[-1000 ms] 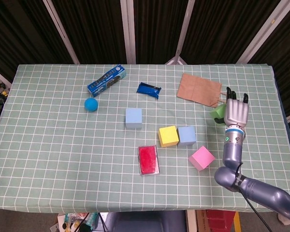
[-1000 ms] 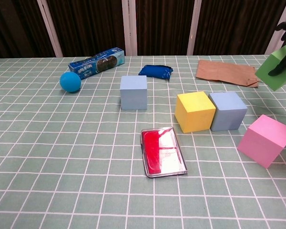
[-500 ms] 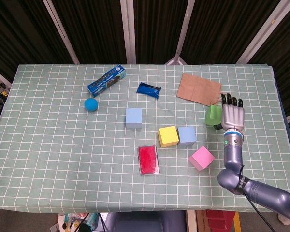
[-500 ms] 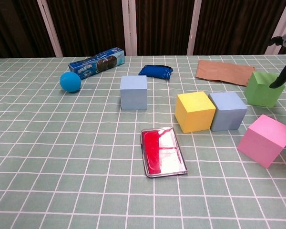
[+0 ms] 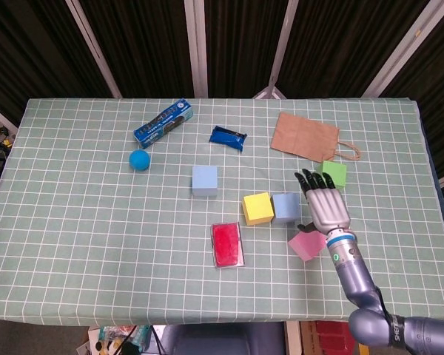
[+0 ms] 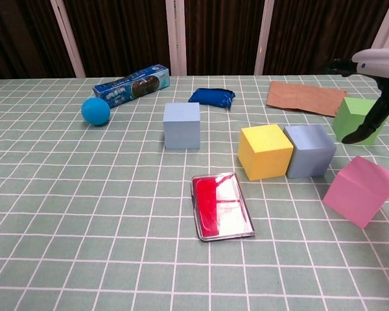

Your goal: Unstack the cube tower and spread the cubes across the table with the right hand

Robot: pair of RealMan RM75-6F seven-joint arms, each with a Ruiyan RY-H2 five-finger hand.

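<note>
Green cube (image 5: 334,174): resting flat on the tabletop (image 5: 74,222) just below the brown paper bag (image 5: 305,137); a second ago it was carried in the right hand, half a second ago it was being set down, and now nothing touches it.
Right hand (image 5: 325,205): released and empty, fingers spread; it has drawn back from the green cube toward the middle of the tabletop and now hovers over the pink cube (image 5: 306,245), thumb close to that cube's upper edge. Contact cannot be told.
Pink cube: resting flat, turned at an angle, near the front right; in the same place as before.
Yellow cube (image 5: 257,208) and grey-blue cube (image 5: 286,206): touching side by side, unchanged.
Light blue cube (image 5: 205,180): alone, left of the pair, unchanged.
Tower: no stack remains; every cube lies singly on the tabletop.
Meaning for the task: the green cube's placement appears complete; spreading seems nearly done, with the touching pair and the pink cube the likeliest remaining candidates.
Bystanders: red tin (image 5: 228,244), blue ball (image 5: 139,160), blue box (image 5: 163,123), dark blue packet (image 5: 228,137).
Left hand: not visible in either view.
</note>
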